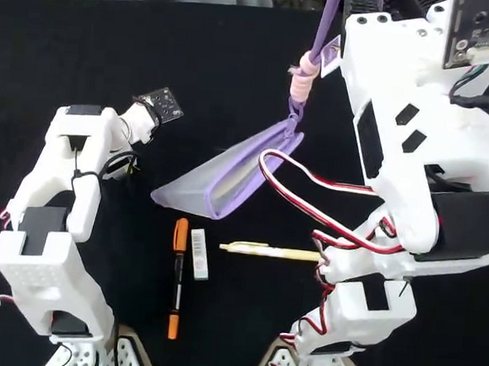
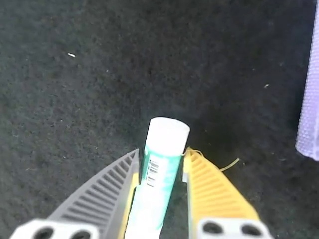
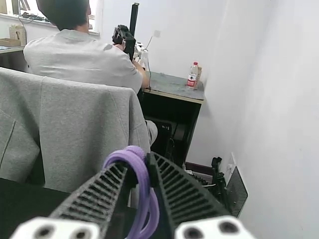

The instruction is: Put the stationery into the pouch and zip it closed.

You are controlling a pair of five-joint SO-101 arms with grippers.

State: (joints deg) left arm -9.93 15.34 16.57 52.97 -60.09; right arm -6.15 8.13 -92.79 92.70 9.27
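A purple pouch (image 1: 228, 177) hangs tilted by its strap (image 1: 327, 20), low corner close to the black table (image 1: 86, 43). Above the pouch, the right gripper (image 3: 142, 162) is clamped tight on the strap. Near the pouch's low corner, the left gripper (image 2: 162, 154) is open around a teal-and-white tube (image 2: 158, 174), perhaps a glue stick. On the arms' side of the pouch lie an orange pen (image 1: 177, 275), a small white block (image 1: 199, 253) and a yellow pen (image 1: 269, 251).

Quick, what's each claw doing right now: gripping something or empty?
Left gripper: empty, part open around a white-capped green tube.
Right gripper: shut on the purple strap of the pouch.
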